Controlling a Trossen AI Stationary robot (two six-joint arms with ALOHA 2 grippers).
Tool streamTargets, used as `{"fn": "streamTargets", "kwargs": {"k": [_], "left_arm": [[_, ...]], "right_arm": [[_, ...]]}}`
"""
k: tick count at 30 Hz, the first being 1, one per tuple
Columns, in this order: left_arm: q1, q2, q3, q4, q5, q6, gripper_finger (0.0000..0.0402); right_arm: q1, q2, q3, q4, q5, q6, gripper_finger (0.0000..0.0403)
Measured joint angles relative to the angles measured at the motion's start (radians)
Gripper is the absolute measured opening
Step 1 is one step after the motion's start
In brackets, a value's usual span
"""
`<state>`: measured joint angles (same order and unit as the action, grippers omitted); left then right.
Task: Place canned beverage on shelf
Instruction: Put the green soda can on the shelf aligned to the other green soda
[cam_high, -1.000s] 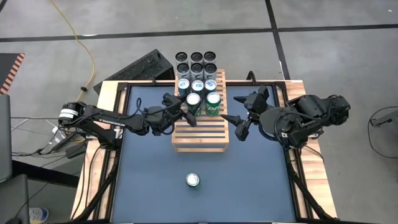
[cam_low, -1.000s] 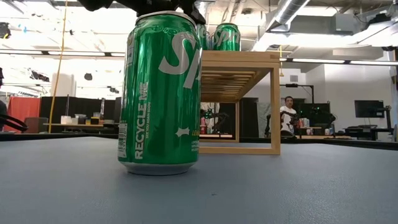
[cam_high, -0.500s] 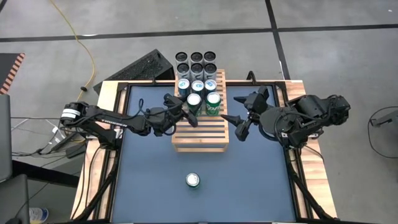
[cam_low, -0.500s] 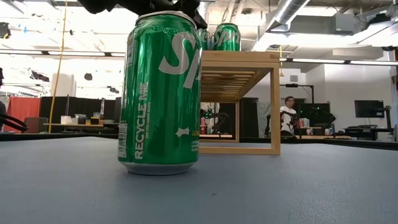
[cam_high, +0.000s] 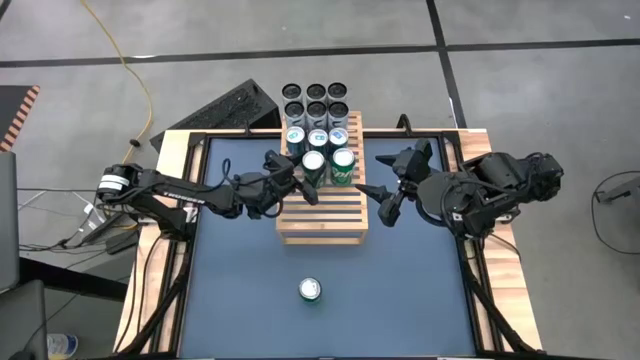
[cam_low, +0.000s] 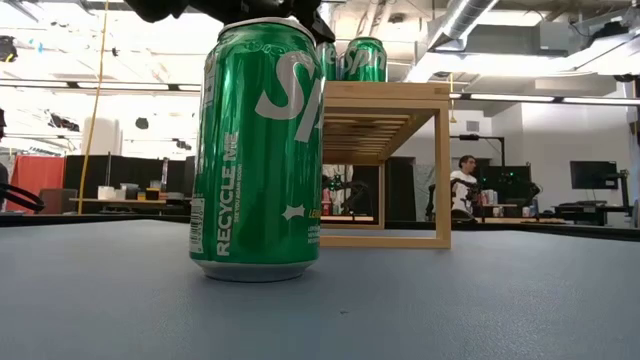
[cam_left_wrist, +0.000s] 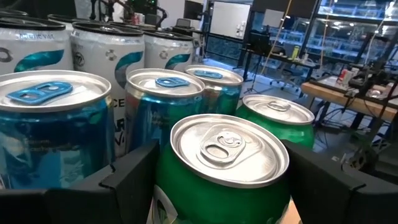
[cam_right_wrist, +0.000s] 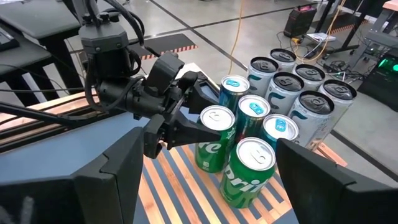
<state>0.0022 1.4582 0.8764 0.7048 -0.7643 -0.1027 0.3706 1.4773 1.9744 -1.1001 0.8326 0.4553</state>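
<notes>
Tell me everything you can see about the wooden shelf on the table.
The shelf is a light-brown wooden rack of parallel slats on legs, open underneath, standing on the blue table. Eleven upright cans crowd its far end: six grey-white cans, three blue cans and two green cans. The left gripper straddles one green can.

Cans (cam_high: 328, 152) on shelf (cam_high: 322, 210) (far end), lone can (cam_high: 310, 290) on table (cam_high: 400, 290) before it

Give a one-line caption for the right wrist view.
Left gripper open around a green can on the shelf.
</notes>
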Motion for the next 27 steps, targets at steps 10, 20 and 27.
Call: {"fn": "streamTargets", "kwargs": {"k": [10, 20, 27], "left_arm": [[0.015, 0.0, 0.011, -0.022, 0.02, 0.0, 0.0284], [0.015, 0.016, 0.026, -0.032, 0.038, -0.025, 0.0284], [0.015, 0.032, 0.027, -0.022, 0.043, -0.023, 0.0284]], "right_arm": [[0.0, 0.0, 0.0, 0.0, 0.0, 0.001, 0.0306], [0.002, 0.0, 0.0, 0.0, 0.001, 0.016, 0.0306], [0.002, 0.0, 0.0, 0.0, 0.0, 0.016, 0.0306]]}}
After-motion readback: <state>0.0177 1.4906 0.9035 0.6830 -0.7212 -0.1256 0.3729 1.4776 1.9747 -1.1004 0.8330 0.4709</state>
